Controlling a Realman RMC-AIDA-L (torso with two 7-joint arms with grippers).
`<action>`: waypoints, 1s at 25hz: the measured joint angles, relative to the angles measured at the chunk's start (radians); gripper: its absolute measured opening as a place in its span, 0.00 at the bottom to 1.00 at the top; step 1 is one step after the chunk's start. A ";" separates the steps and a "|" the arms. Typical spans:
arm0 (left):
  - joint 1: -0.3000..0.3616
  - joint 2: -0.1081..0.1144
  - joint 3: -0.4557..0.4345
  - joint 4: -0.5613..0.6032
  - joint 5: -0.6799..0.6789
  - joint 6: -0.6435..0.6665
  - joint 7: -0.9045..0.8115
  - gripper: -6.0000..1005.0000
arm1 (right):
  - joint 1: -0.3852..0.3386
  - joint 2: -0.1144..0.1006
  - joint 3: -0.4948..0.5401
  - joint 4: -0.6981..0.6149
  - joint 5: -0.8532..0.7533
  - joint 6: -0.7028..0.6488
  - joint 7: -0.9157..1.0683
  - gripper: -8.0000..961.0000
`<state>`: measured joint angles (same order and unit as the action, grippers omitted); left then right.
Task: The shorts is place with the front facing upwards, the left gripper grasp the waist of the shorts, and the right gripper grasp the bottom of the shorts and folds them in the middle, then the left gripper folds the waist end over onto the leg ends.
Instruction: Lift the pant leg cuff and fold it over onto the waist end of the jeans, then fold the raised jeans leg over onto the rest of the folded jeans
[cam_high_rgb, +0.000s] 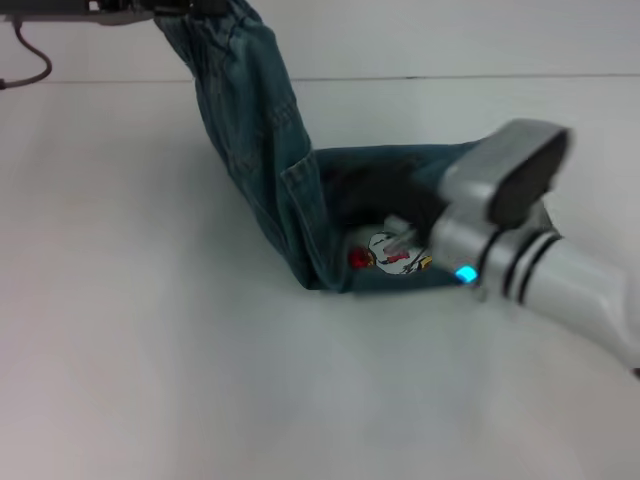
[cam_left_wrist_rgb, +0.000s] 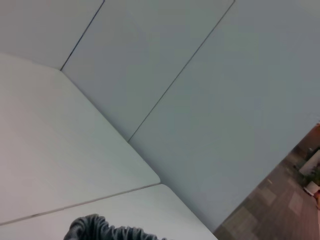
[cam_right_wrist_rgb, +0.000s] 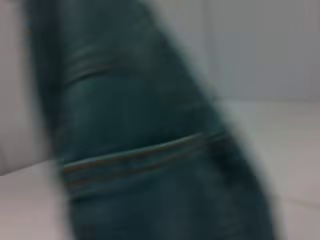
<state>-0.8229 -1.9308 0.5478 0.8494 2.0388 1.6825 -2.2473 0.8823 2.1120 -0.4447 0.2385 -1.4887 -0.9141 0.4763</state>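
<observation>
The blue denim shorts (cam_high_rgb: 262, 150) are partly lifted off the white table (cam_high_rgb: 150, 350). Their waist end hangs from my left gripper (cam_high_rgb: 185, 8) at the top left edge of the head view, and the cloth runs steeply down to a fold on the table. The leg ends (cam_high_rgb: 390, 265), with a cartoon patch (cam_high_rgb: 385, 252), lie flat there. My right gripper (cam_high_rgb: 405, 235) is low over the leg ends, right beside the patch. The right wrist view is filled by denim (cam_right_wrist_rgb: 145, 150) with a stitched seam. A bit of dark bunched cloth (cam_left_wrist_rgb: 100, 230) shows in the left wrist view.
A dark cable (cam_high_rgb: 30, 70) loops at the far left, near the table's back edge (cam_high_rgb: 450, 77). In the left wrist view the table corner (cam_left_wrist_rgb: 160, 184) meets a plain wall (cam_left_wrist_rgb: 200, 100), with floor beyond.
</observation>
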 joint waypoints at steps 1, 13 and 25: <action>-0.005 0.000 0.000 0.000 0.000 0.001 0.000 0.09 | 0.015 0.000 0.004 0.017 -0.023 0.009 0.009 0.01; -0.024 -0.006 0.005 0.010 -0.002 0.005 0.006 0.09 | 0.132 0.006 0.329 0.174 -0.544 0.171 0.139 0.01; 0.008 -0.020 0.038 0.007 0.000 -0.004 0.029 0.09 | -0.046 -0.014 0.540 0.081 -0.697 0.198 0.144 0.01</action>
<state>-0.8149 -1.9511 0.5859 0.8562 2.0385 1.6785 -2.2179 0.8360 2.0983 0.0956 0.3190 -2.1857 -0.7161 0.6205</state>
